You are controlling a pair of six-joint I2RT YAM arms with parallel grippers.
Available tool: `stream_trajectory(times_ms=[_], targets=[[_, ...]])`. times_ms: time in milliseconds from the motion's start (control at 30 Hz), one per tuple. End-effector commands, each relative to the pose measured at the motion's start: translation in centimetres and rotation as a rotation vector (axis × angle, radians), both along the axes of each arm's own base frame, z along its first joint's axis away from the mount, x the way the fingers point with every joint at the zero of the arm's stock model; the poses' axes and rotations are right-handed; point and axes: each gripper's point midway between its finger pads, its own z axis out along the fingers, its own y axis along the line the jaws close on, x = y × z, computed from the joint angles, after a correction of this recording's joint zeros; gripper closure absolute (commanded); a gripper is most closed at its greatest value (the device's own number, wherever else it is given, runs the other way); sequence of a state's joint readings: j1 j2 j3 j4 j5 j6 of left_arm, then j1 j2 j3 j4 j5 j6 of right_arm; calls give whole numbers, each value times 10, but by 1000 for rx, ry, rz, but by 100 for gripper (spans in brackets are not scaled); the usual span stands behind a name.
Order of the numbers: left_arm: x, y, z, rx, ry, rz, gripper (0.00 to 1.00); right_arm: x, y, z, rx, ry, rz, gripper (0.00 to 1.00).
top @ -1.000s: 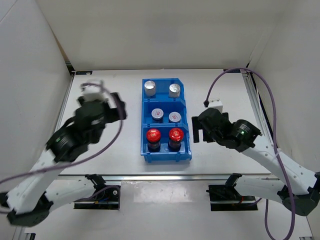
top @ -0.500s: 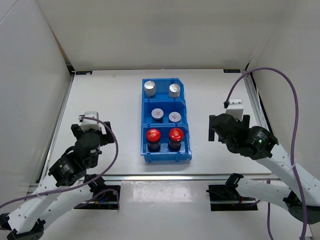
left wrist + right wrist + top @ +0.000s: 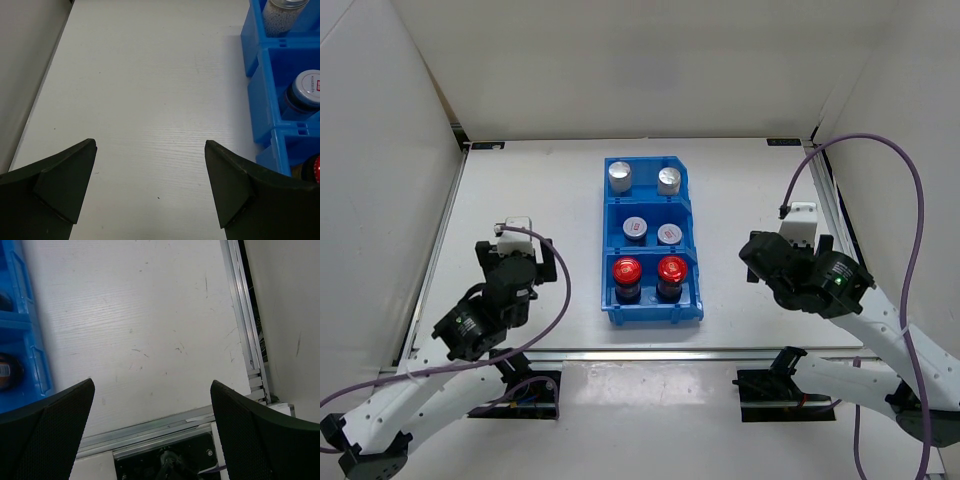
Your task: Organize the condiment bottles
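While it's parked high over the white table (image 3: 150, 75), the left gripper (image 3: 150, 150) is held released, fingers spread wide with only bare tabletop seen between them. Off to its right, well apart from it, the blue three-compartment bin (image 3: 652, 312) is found, and all six condiment bottles are stood upright in it, two side by side per compartment. The silver-capped bottles (image 3: 620, 177) are kept in the compartment farthest from the arm bases, the white-lidded jars (image 3: 636, 229) in the middle one, and the red-capped jars (image 3: 627, 270) in the one nearest the bases. From the left wrist camera, one bottle of each kind is caught at the right edge, just past the bin wall. Further right, the right gripper (image 3: 152, 387) is also held wide open over empty tabletop, with the bin well apart to its left and part of it, with bottles inside, picked up at the left edge of its wrist view. No bottle is touched by either gripper.
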State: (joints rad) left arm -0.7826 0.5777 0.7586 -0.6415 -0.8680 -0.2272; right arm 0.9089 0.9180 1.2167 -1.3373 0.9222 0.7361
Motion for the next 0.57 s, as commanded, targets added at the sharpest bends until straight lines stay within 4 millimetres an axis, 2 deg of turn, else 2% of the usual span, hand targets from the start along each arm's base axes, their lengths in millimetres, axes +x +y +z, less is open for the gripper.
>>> stream_trajectory(times_ms=[0, 400, 533], targets=[[-1, -5, 7, -40, -30, -36, 0, 0, -11, 9, -23, -25, -54, 0], [-4, 3, 6, -59, -66, -6, 0, -3, -15, 5, -25, -20, -81, 0], [0, -2, -10, -31, -44, -19, 0, -4, -17, 5, -33, -15, -81, 0]])
